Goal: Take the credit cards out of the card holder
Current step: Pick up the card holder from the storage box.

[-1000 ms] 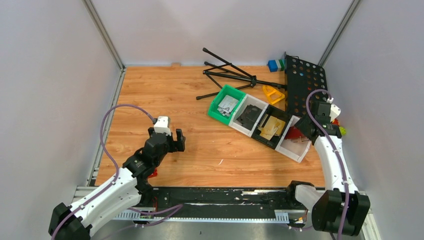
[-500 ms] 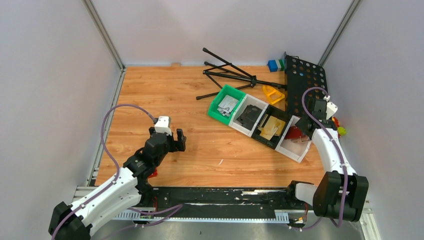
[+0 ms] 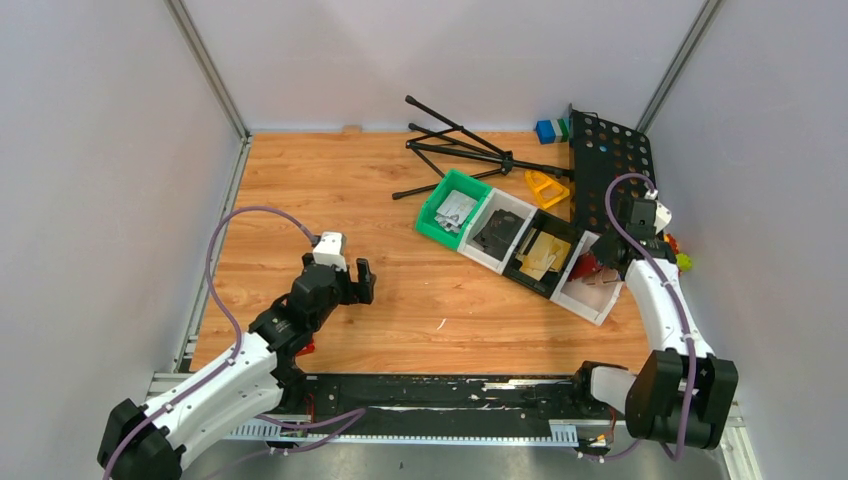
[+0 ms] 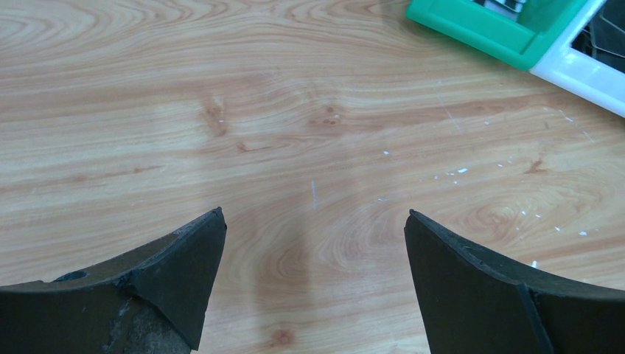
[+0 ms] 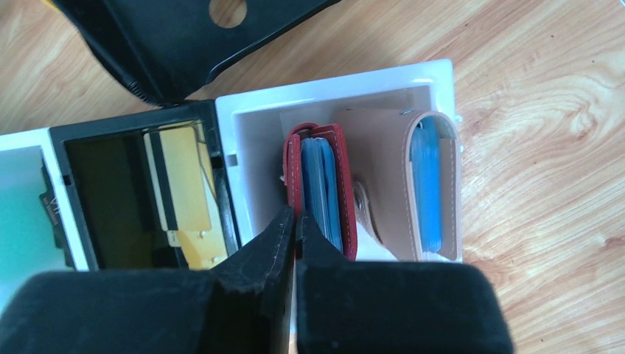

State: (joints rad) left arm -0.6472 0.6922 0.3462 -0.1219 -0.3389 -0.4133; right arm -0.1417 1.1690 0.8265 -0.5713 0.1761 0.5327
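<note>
Wood tabletop (image 3: 330, 180), grey walls. Left gripper (image 4: 315, 215) spread wide over bare wood, holding nothing. Far right: right gripper (image 5: 295, 221) pinched flat together, tips against the left cover of the card holder (image 5: 345, 192). It stands on edge in the white end bin (image 5: 332, 82), blue cards (image 5: 318, 184) showing, tan holder (image 5: 383, 169) just beside.

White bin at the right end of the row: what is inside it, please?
A dark-red card holder and a tan holder stand on edge inside the white bin, blue cards showing in both. The shut right gripper covers the bin's near part in the right wrist view.
</note>
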